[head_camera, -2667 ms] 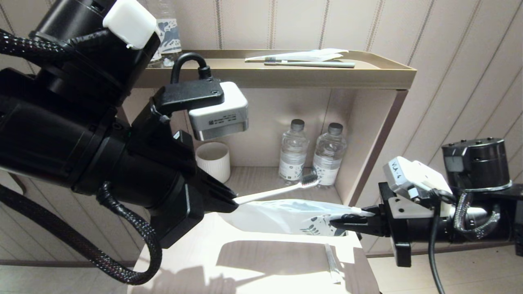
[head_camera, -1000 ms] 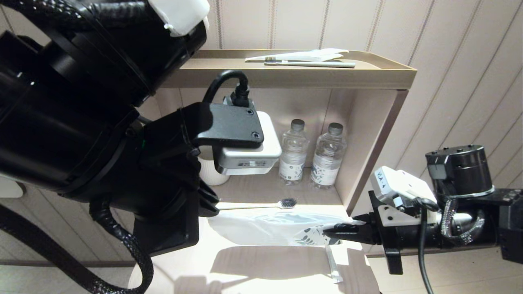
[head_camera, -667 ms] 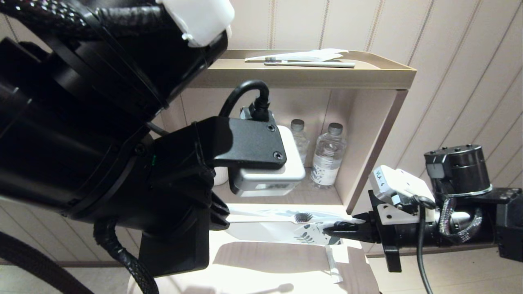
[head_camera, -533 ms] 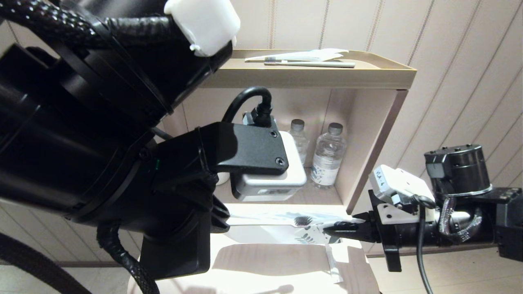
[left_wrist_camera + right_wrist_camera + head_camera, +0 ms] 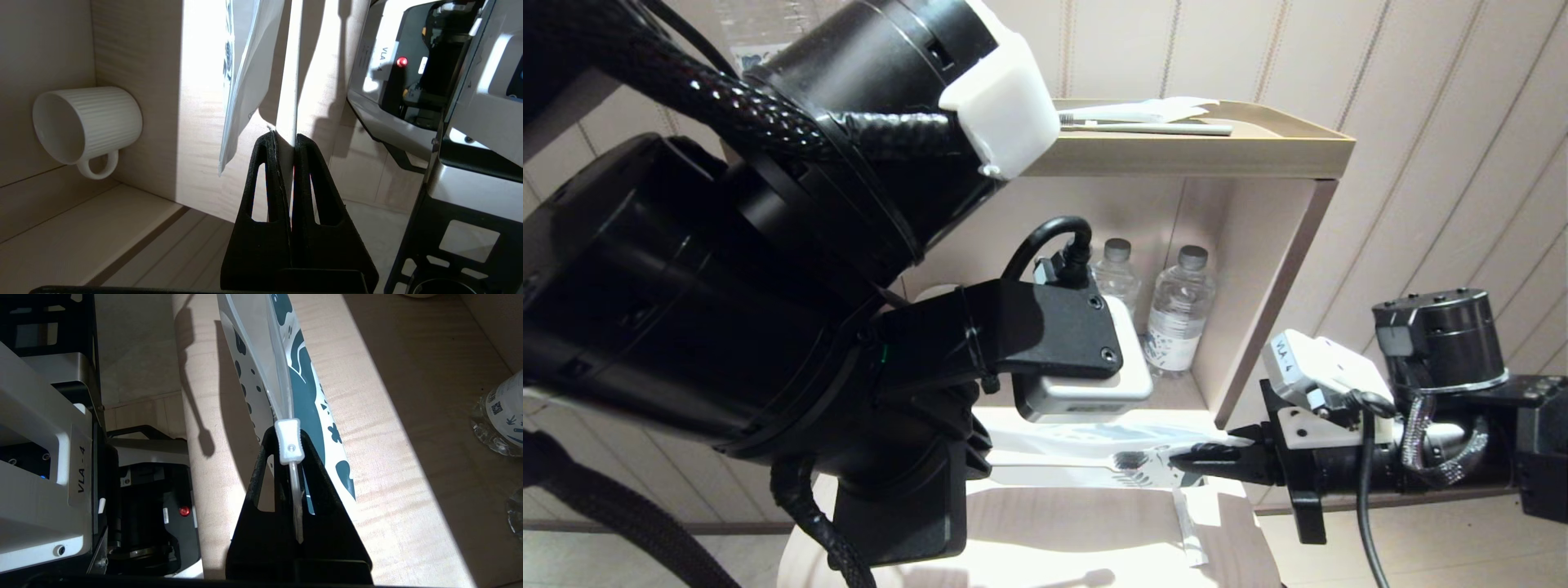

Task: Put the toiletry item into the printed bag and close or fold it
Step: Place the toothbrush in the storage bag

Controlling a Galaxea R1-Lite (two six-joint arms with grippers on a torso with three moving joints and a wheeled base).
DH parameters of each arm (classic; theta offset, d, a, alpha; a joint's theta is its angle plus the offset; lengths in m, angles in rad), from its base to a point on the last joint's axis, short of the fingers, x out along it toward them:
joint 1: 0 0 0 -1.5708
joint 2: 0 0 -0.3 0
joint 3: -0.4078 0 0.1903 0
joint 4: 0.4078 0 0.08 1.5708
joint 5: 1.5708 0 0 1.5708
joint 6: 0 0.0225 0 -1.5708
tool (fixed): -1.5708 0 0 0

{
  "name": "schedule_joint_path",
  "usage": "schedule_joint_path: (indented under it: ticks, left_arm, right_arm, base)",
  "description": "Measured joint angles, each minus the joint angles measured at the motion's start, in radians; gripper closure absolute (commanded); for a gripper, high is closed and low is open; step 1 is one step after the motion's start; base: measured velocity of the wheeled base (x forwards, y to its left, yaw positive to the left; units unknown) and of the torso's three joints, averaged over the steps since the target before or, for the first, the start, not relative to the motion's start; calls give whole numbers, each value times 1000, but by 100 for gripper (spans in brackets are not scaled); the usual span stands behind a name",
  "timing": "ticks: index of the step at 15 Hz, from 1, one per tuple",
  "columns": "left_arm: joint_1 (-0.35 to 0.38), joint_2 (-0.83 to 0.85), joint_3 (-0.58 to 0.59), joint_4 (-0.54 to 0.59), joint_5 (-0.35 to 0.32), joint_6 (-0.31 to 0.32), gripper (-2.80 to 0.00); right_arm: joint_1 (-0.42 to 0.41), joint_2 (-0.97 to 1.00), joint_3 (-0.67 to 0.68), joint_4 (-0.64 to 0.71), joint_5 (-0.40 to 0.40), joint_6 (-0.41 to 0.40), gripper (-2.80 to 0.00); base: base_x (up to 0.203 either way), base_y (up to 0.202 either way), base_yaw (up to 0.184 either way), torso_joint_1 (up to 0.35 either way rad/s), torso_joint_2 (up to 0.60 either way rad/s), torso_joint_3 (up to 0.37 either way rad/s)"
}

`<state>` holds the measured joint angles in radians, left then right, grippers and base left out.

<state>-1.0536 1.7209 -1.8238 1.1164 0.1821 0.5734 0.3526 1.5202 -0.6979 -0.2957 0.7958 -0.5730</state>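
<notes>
Left claw (image 5: 286, 141) clamps the white toothbrush (image 5: 288, 81) beside the printed bag (image 5: 245, 69); only the right wrist view shows the right claw (image 5: 291, 457) pinching its white slider (image 5: 289, 446).

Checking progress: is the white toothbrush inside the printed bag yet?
Out. In the left wrist view the toothbrush, clamped in the left hand, runs beside the printed bag.

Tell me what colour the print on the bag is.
Dark teal-blue leaf and blob shapes on the translucent white printed bag, clearest in the right wrist view.

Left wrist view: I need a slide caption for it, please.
Left gripper shut on the white toothbrush, beside the printed bag.
</notes>
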Motion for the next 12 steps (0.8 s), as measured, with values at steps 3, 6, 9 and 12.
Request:
schedule_joint_path:
  ticks: [3, 6, 9, 12]
  left_arm:
    - [7, -7, -4, 0, 9, 1, 0]
    - [36, -25, -6, 4, 57, 1, 0]
    - [70, -23, -2, 5, 66, 1, 0]
    - [76, -10, 15, 1, 66, 2, 0]
  right_arm:
    - [0, 0, 0, 0, 0, 0, 0]
    - [0, 0, 1, 0, 0, 0, 0]
    - [4, 0, 2, 0, 0, 0, 0]
    - [4, -1, 3, 0, 0, 0, 0]
  base:
    - [0, 0, 0, 0, 0, 0]
    - [0, 0, 0, 0, 0, 0]
    - [0, 0, 0, 0, 0, 0]
    - [0, 0, 0, 0, 0, 0]
